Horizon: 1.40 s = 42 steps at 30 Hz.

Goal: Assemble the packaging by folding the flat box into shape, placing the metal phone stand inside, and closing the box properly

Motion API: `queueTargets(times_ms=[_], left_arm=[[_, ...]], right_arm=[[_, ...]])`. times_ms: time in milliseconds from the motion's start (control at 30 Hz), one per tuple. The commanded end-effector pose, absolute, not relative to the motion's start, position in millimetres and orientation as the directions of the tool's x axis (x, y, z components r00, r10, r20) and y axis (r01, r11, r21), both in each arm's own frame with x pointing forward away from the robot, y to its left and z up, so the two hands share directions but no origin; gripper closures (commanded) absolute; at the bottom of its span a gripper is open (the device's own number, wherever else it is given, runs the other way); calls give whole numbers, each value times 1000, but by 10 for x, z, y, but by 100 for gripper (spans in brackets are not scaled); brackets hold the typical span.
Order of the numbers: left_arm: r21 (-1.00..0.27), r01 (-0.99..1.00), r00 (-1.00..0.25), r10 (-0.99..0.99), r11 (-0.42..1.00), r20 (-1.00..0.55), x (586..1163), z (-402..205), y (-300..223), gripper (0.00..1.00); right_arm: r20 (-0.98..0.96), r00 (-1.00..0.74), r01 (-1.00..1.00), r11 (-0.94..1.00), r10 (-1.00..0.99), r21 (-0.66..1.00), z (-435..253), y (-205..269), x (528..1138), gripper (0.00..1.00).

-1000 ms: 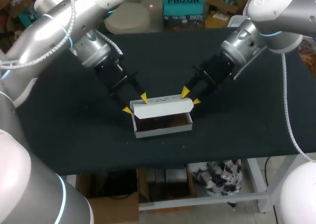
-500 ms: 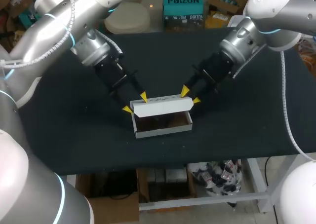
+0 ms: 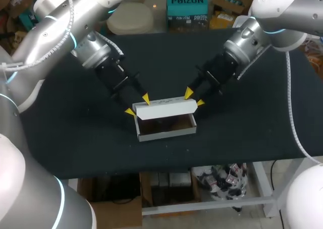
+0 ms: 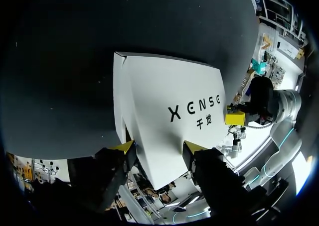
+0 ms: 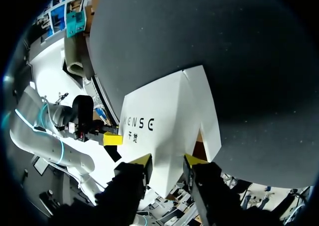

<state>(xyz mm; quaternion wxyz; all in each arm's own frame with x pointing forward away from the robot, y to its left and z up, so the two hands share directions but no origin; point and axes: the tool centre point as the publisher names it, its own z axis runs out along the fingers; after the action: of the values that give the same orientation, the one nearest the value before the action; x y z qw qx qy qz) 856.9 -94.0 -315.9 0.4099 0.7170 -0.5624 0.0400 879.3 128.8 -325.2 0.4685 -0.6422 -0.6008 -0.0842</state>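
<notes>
- The white box (image 3: pixel 166 129) sits mid-table, open side up. Its lid (image 3: pixel 164 108) leans forward from the 12 o'clock edge, only half over the opening.
- Nothing has shifted in the last second: box and lid are where they were, and both arms have barely stirred. I judge the closing fold has stalled rather than finished.
- The left gripper (image 3: pixel 138 105) is at the box's 10 o'clock, fingers spread wide around the lid's corner.
- The right gripper (image 3: pixel 195 98) is at 2 o'clock, set narrower, with the other lid corner between its tips.
- The count: one box, one lid, two grippers, four yellow tips, one dark table (image 3: pixel 75 138).
- The phone stand? The inside is dark and brownish, so I can't make it out.
</notes>
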Motion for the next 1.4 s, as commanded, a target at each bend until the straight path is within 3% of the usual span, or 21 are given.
queueTargets(times_ms=[33,1400], left_arm=[[568,-823,363,-764,5,534,8669,-3193,-983,40],[610,-792,402,-747,7,530,8740,-3158,-967,45]], right_arm=[[670,266,843,170,693,-510,-3262,1335,8832,58],[668,276,831,178,691,-527,-3232,1330,8880,58]])
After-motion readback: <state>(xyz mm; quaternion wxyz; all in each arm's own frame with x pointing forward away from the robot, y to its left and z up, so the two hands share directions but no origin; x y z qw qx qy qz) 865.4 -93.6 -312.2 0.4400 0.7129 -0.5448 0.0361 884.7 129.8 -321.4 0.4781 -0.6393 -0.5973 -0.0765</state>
